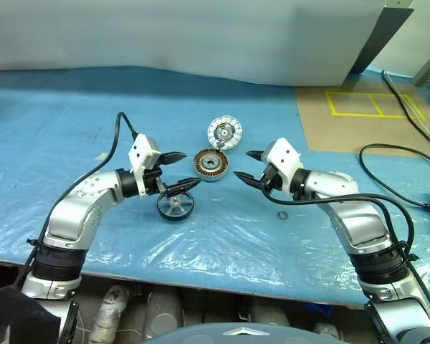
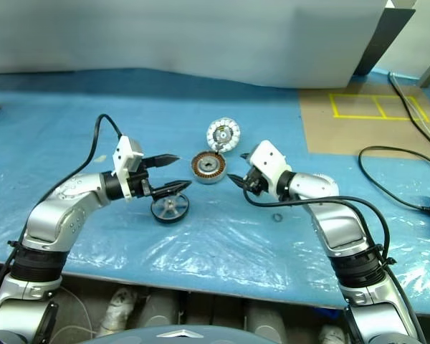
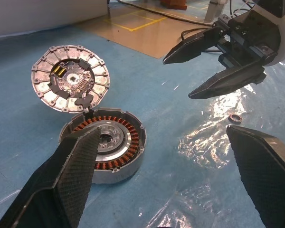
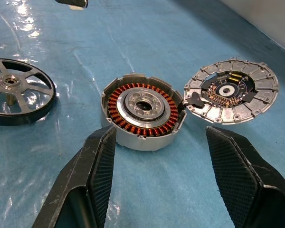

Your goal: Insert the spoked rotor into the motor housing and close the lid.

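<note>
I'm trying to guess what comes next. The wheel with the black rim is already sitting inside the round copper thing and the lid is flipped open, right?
Not quite. The lid is flipped open, but the spoked rotor isn't inside the motor housing yet. The right wrist view shows it lying on the blue sheet beside the housing, apart from it, and the housing's middle is empty.

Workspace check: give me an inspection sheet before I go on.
Surface: blue plastic sheet, wrinkled, on the table.
Job's things: housing open, empty; lid swung back, inner face up; spoked wheel lying flat, apart from the housing.
Clutter: small ring near the right arm.
Hands: left hand open above the wheel; right hand open, empty.
Cables: black cables at right.
Surroundings: brown board with yellow tape.
</note>
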Controlling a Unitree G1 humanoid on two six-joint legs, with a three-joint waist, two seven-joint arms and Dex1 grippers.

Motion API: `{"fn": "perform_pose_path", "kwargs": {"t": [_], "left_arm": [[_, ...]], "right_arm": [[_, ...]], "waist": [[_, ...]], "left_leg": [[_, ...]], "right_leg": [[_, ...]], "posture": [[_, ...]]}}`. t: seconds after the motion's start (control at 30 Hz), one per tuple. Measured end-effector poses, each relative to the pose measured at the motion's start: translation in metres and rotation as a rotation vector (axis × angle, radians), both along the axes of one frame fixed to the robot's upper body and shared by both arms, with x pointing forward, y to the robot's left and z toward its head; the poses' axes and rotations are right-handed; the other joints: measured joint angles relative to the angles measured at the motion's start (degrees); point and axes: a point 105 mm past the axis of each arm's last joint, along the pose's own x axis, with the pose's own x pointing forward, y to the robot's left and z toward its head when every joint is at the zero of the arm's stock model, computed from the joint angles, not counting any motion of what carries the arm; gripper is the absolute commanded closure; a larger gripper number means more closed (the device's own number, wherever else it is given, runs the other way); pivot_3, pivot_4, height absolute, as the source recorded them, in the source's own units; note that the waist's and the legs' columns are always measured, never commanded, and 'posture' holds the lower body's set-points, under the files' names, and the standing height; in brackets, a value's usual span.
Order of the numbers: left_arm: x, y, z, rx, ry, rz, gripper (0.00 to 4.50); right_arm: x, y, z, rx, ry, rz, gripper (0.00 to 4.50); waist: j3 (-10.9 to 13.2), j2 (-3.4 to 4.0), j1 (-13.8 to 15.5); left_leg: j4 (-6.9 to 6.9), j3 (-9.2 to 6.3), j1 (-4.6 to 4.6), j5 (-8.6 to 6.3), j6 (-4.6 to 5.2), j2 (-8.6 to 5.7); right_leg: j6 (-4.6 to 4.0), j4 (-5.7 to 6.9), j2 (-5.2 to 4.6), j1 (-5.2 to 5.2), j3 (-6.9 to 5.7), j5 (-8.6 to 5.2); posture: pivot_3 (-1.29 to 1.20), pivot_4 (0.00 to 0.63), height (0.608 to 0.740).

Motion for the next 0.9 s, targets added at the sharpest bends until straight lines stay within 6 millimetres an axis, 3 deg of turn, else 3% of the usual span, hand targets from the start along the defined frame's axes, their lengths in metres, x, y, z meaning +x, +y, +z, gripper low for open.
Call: {"fn": "perform_pose_path", "kwargs": {"t": [0.57,0.73,0.9], "left_arm": [[0.005,0.012,-0.017,0.001,0.004,-0.005,0.03],[-0.005,0.018,-0.029,0.019,0.035,-0.022,0.03],[-0.006,0.020,-0.027,0.030,0.024,-0.026,0.03]], "right_arm": [[-0.001,0.003,0.003,-0.023,-0.004,0.046,1.35],[0.000,0.015,0.011,-0.081,-0.032,0.153,1.35],[0.004,0.035,0.022,-0.146,-0.065,0.301,1.35]], "waist": [[0.00,0.00,-0.05],[0.00,0.00,-0.14],[0.00,0.00,-0.12]], "left_leg": [[0.00,0.00,0.00,0.00,0.00,0.00],[0.02,0.00,0.01,0.00,0.00,0.01],[0.07,0.00,0.02,0.00,0.01,0.02]], "right_leg": [[0.00,0.00,0.00,0.00,0.00,0.00],[0.00,0.02,0.00,0.00,0.00,0.00],[0.00,0.10,0.00,0.00,0.00,0.00]], "posture": [[0.00,0.150,0.740],[0.00,0.150,0.740],[0.00,0.150,0.740]]}}
